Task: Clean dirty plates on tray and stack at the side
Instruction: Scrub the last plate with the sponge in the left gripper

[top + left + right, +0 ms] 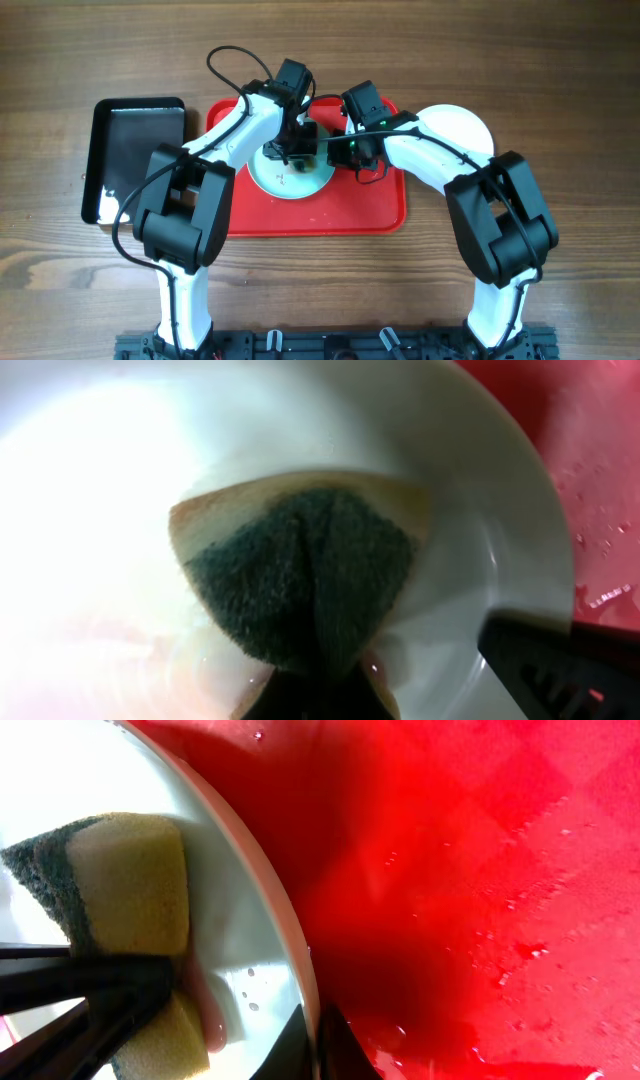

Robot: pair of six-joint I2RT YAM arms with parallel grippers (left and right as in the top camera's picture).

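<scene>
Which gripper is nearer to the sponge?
Left. The left gripper holds the sponge on the plate; the right gripper pinches the plate's rim beside it.

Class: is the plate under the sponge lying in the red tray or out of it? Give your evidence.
In the tray. The plate has red tray floor beyond its rim in both wrist views.

no legible txt, no labels, brands, nos.
</scene>
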